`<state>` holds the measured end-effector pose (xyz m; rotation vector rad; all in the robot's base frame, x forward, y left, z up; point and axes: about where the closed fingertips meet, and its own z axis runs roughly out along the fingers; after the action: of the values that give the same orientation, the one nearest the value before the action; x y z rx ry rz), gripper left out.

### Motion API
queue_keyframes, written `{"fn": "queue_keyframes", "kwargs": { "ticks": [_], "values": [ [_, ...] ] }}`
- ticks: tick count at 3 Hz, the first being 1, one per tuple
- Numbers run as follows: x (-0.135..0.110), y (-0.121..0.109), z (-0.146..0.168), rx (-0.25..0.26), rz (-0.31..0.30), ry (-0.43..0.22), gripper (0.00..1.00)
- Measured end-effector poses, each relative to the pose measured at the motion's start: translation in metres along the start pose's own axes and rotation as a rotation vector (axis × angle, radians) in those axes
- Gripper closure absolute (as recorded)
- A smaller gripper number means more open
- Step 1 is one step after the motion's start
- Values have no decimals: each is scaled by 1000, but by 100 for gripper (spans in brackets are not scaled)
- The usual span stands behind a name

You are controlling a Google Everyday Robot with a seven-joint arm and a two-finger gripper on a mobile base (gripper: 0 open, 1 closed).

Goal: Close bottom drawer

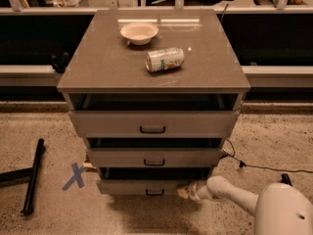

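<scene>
The bottom drawer [142, 186] is the lowest of three in the grey-brown cabinet [98, 77]. Its flat grey front with a small dark loop handle [155, 193] stands out a little past the middle drawer [154, 157], with a dark gap above it. My gripper [184, 193] is at the end of the white arm [230, 194] coming from the lower right. Its tip touches the right end of the bottom drawer's front, just right of the handle.
The top drawer [152, 123] and middle drawer are also partly open. A white bowl [139, 33] and a can lying on its side [165, 59] sit on the cabinet top. A black bar [32, 176] and a blue X mark [74, 176] are on the floor at left. A cable [254, 165] runs at right.
</scene>
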<state>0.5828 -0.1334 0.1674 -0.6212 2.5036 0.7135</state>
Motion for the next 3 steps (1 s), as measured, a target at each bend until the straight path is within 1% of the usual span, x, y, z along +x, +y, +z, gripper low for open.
{"fn": "queue_keyframes", "kwargs": {
  "ticks": [2, 3],
  "values": [
    [-30, -15, 12, -8, 19, -45, 100],
    [-30, -15, 12, -7, 18, -45, 100]
  ]
}}
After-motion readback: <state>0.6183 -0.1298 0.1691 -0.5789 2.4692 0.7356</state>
